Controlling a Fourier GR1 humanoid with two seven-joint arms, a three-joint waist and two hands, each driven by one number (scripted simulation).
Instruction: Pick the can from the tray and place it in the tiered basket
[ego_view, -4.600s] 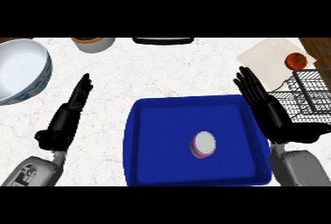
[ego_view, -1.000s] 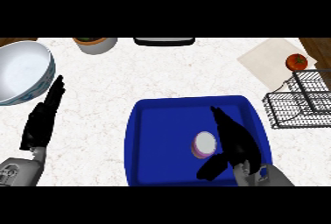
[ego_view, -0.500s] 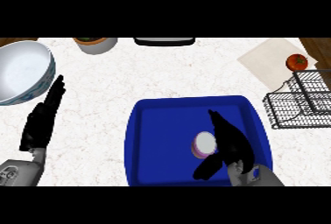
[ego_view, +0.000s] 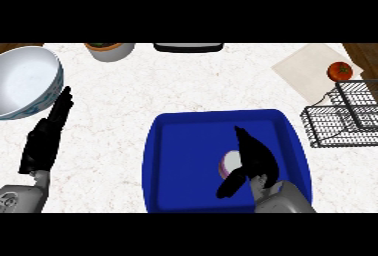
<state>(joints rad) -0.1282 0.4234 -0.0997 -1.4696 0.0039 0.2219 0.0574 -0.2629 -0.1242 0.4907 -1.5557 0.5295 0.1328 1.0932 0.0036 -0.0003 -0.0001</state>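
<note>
Blue tray (ego_view: 177, 150): set on the pale speckled counter (ego_view: 199, 75), a little right of the middle; the can is held inside it, toward its right half.
Can (ego_view: 229, 163): seen from above as a pale round top with a purplish rim, so it is judged to stand upright, its long axis pointing up toward the head view; part of its right side is hidden by the hand.
Right hand (ego_view: 255, 157): placed over the tray, directly at the can's right side; the fingers are stretched forward past the can and the thumb is angled down and to the left below it.
Grasp: the can is bracketed between fingers and thumb but is not seen to be enclosed; the hand is judged to be spread, not yet closed on anything.
Key relation: the can lies just to the left of the fingers, touching or nearly so; which of the two cannot be told.
Left hand (ego_view: 46, 135): rested at the view's left beside the white bowl (ego_view: 26, 80), fingers straight, well apart from the tray.
Nearer hand: the right, by far.
Tiered basket (ego_view: 343, 115): a dark wire frame at the right edge, beyond the tray's right wall; a lift up and a carry to the right is judged to be called for.
</note>
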